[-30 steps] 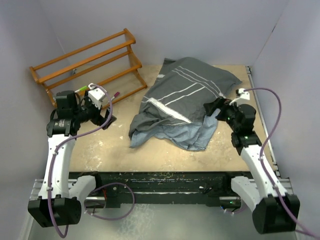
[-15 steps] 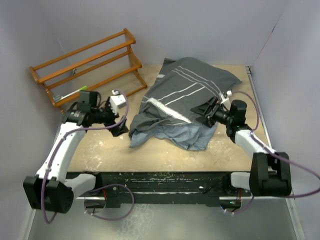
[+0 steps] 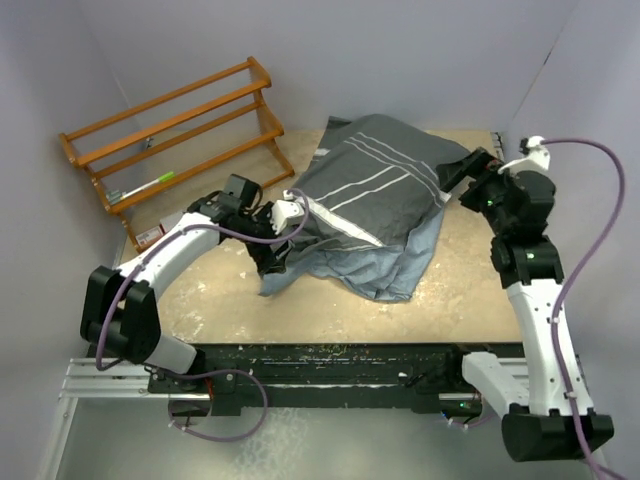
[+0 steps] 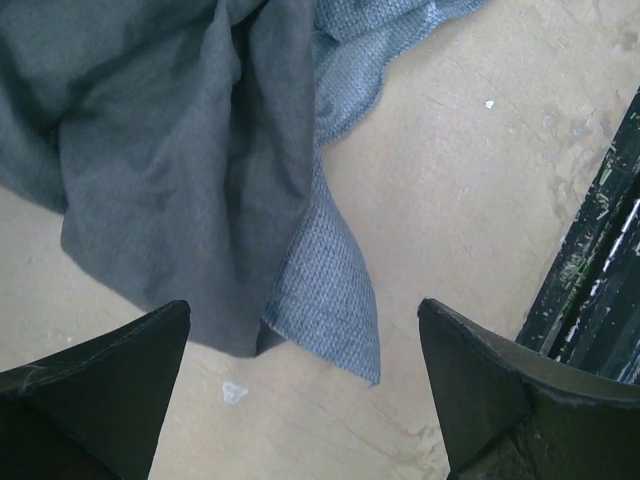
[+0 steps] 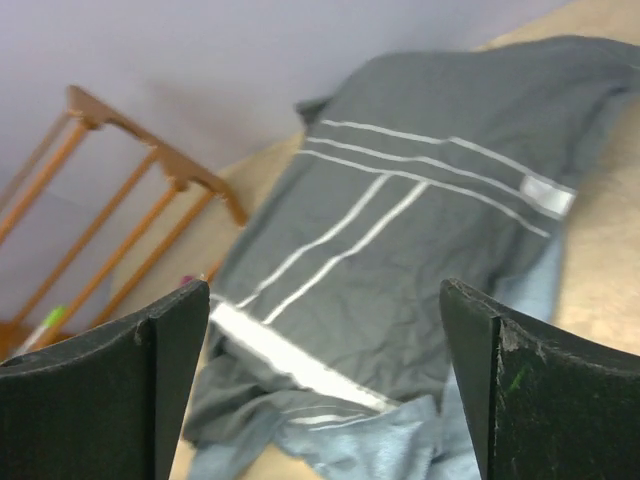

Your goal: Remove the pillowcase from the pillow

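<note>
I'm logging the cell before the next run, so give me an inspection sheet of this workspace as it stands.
Surface: tan table, scuffed, white specks.
Job's things: striped grey pillowcase bunched right of centre, blue-grey inner side showing at its near edge; pillow not visible.
Clutter: wooden rack far left, green pen on it.
Grippers: left gripper low over the pillowcase's near-left edge, jaws open; right gripper raised by its far-right corner, jaws open, empty.
Cables: purple cables along both arms.
Surroundings: plain pale walls.
</note>
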